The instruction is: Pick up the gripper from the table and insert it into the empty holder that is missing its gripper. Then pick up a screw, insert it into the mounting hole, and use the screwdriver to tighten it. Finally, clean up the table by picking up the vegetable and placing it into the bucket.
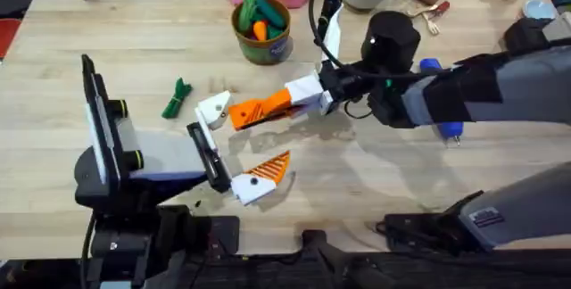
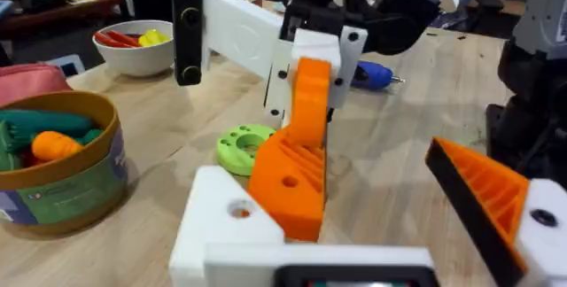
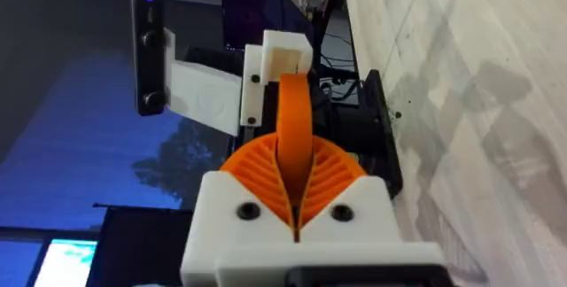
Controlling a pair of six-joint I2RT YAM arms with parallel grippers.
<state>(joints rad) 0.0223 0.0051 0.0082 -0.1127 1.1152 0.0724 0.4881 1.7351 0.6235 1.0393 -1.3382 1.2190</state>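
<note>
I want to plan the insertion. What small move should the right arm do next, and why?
Probably ease the orange gripper further onto the empty white holder. The right gripper has its fingers shut on it, and its lower end already rests against the holder.

Even, bright lighting from above; soft shadows.
The pale wooden tabletop (image 1: 375, 182) carries diffuse arm shadows; the near white-and-orange ribbed fingers (image 2: 292, 181) blur at the wrist cameras, and the room beyond is dim blue.

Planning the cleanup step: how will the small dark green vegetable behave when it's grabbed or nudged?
The vegetable looks like a small, slim toy, so probably light. It lies flat on the table with a flared leafy end, so it seems unlikely to roll far. Being narrow, it may pivot if nudged.
</note>
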